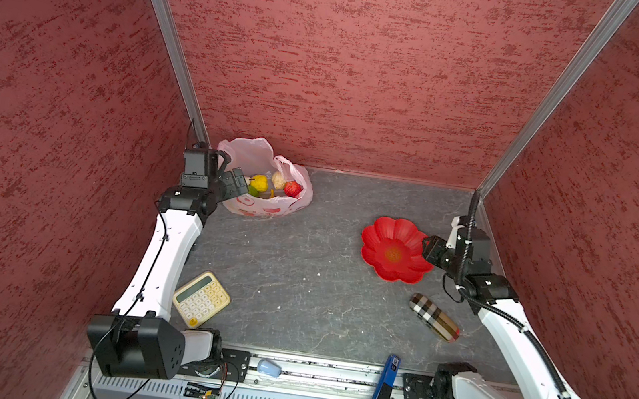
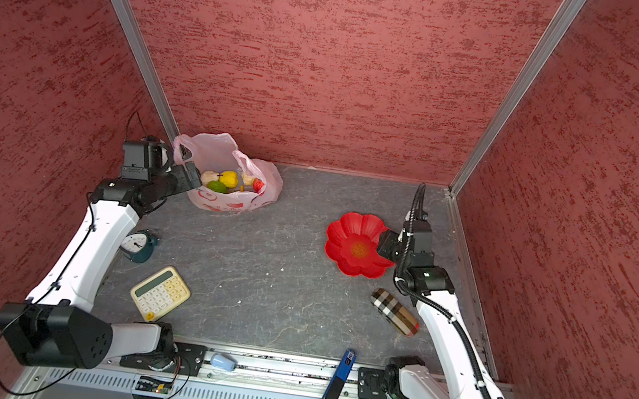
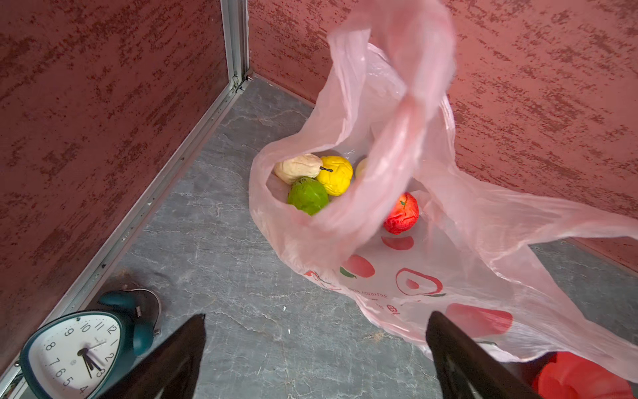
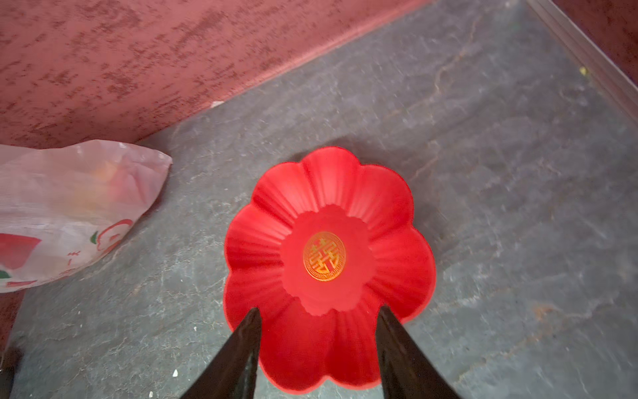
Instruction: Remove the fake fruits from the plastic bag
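The fake fruits [image 3: 335, 174] sit inside the plastic bag [image 1: 266, 208] in the far left corner of the worktop [image 1: 300, 269]; the left fingers [image 3: 179, 352] are spread wide beside the bag, holding nothing; the right fingers [image 4: 238, 352] are apart over the red dish [image 4: 397, 207], holding nothing.

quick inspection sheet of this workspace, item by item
surface: grey stone-look tabletop, a few white specks
job's things: plastic bag in the far left corner, mouth open; fake fruits inside it, none seen outside; red apple, yellow fruit, green fruit and beige fruit showing
clutter: empty red flower dish, calculator, plaid case, clock; blue stapler-like tool and pale blue cap on the front rail
grippers: left gripper open at the bag's mouth, holding nothing; right gripper open over the dish, empty
cables: thin black cable on the left arm, ribbed black conduit on the right arm
surroundings: red textured walls, metal corner posts
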